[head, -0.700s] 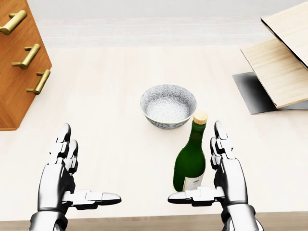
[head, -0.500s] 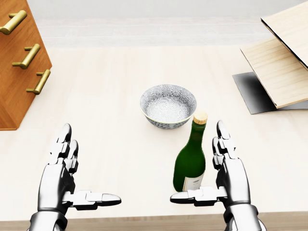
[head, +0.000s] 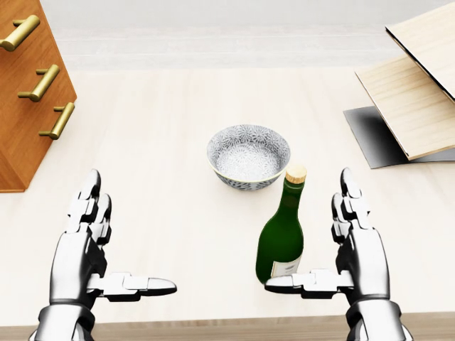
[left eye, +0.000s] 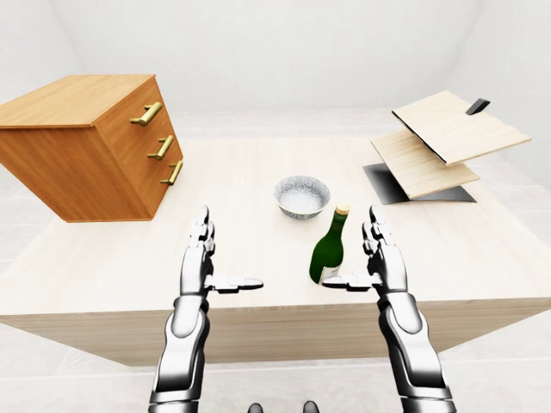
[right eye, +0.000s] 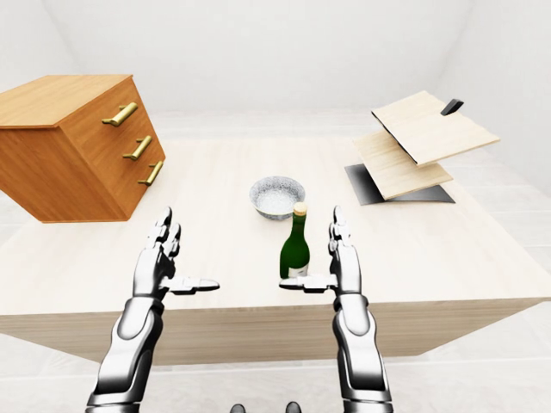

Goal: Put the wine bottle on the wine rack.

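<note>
Left-eye view: table (left eye: 258,172) carries a drawer chest (left eye: 90,142) far left, a bowl (left eye: 301,195) mid-table, and the rack (left eye: 443,142) of tilted wooden boards far right. The bottle (left eye: 327,249) stands upright near the table's near edge, just nearer than the bowl and to its right. Head view: left hand (head: 85,256) is spread, thumb pointing right, well left of the bottle, holding nothing. Right hand (head: 352,252) is also spread, fingers extended, just right of the bottle; its thumb reaches toward the bottle's base, contact not resolvable. Bottle is green with a cork and pale label. Right-eye view: same layout; both hands flank the bottle, neither clamped on it.
</note>
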